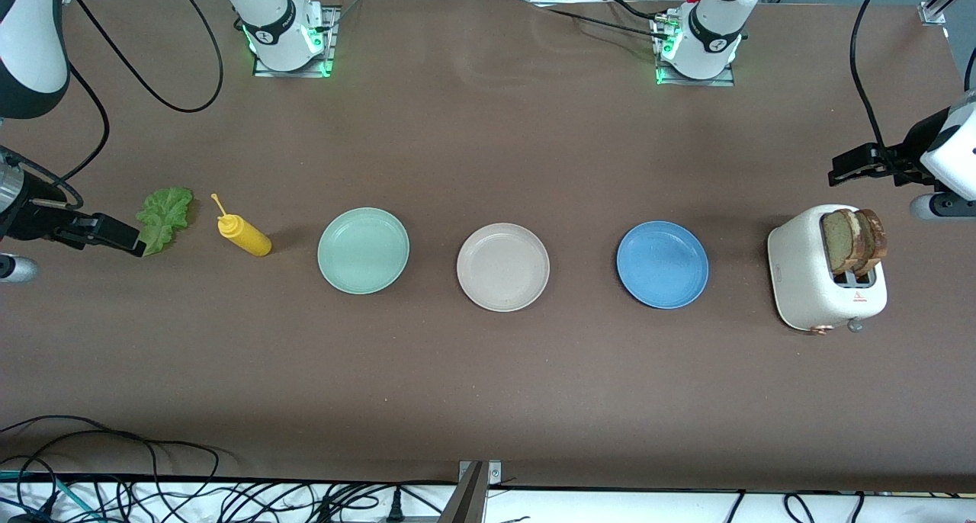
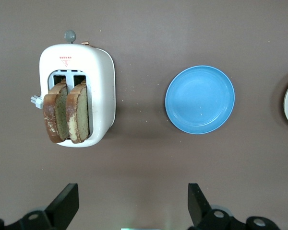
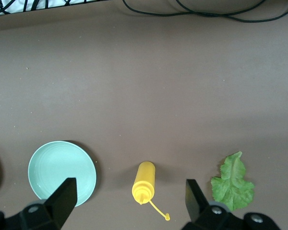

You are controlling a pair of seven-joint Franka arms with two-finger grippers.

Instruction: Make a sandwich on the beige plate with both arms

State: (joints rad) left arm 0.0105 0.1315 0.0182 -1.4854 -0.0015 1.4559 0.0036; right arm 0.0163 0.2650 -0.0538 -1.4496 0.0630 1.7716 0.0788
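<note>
Now, at the right arm's end of the brown counter (image 1: 488, 401), the right gripper (image 1: 126, 239) is seen hovering with fingers spread, just over the edge of a ruffled green lettuce leaf (image 1: 165, 218). Beside it a glossy yellow squeeze bottle (image 1: 244, 235) is laid on its side. Three round, shallow plates follow in a row: mint green plate (image 1: 363, 250), beige plate (image 1: 502, 267) bare in the middle, blue plate (image 1: 662, 264). Two brown-crusted bread slices (image 1: 854, 241) are held upright in a rounded white toaster (image 1: 808, 279). The left gripper (image 1: 850, 168) is spread wide above the counter near it.
</note>
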